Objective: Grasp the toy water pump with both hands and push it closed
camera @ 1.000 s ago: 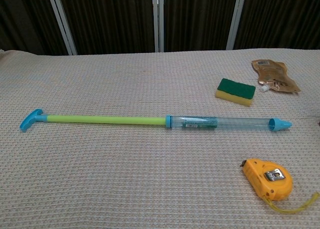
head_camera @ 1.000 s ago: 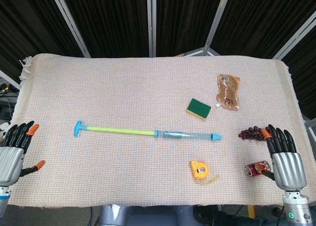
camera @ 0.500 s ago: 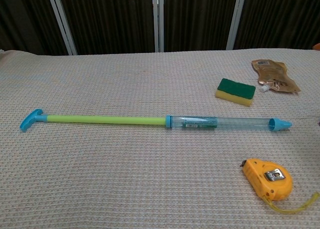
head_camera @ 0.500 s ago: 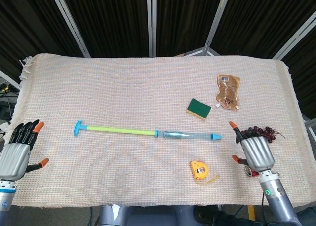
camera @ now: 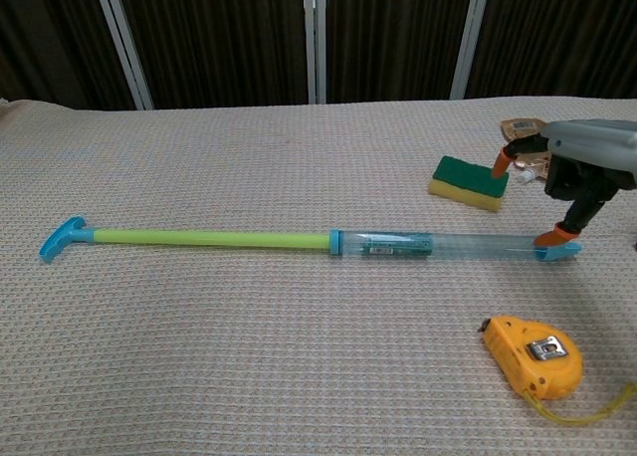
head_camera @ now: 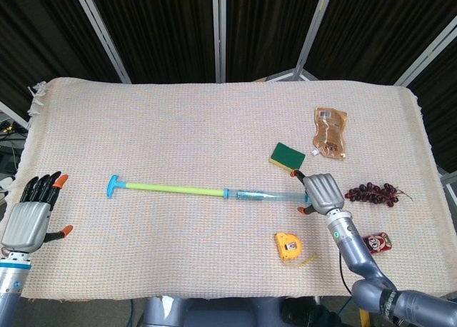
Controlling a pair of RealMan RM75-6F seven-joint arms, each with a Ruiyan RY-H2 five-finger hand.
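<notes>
while the toy water pump [head_camera: 214, 192] is lying extended across the middle of the surface [head_camera: 178, 127], the right robot hand [head_camera: 321, 191] is hovering released over its nozzle end, and the left robot hand [head_camera: 28, 216] is waiting released at the left edge.

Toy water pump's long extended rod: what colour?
Lime green rod, with a blue T-handle; clearest in chest view.

Right hand [camera: 577, 182] hovered over nozzle end of toy water pump [camera: 299, 241], fingertip [camera: 553, 238] above it; sponge [camera: 468, 181] just left, tape measure [camera: 531, 354] below.
</notes>
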